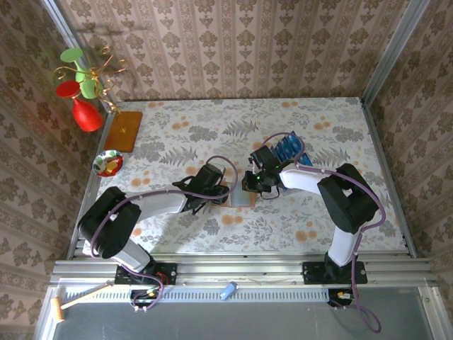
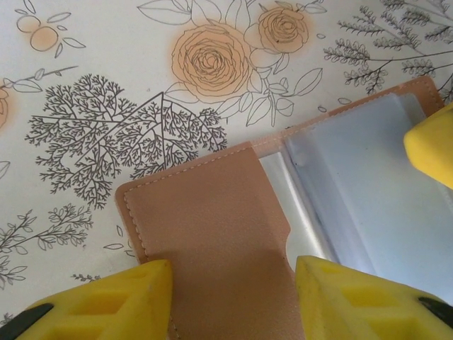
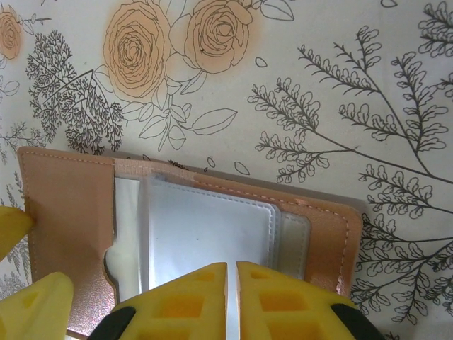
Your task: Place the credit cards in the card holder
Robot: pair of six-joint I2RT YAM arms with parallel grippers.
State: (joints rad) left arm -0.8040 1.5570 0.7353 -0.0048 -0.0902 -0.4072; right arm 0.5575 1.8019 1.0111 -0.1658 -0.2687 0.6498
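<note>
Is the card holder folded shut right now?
No. In the right wrist view the card holder lies spread open, with its pale inside facing up.

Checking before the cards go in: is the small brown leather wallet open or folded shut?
Open. The brown leather wallet lies spread flat on the floral tablecloth, with its clear plastic sleeves exposed.

White-and-black left arm (image 1: pixel 152 204) and right arm (image 1: pixel 315 180), thin purple cables (image 1: pixel 219 159), yellow waffle-patterned pincer fingers (image 2: pixel 92 304).
</note>
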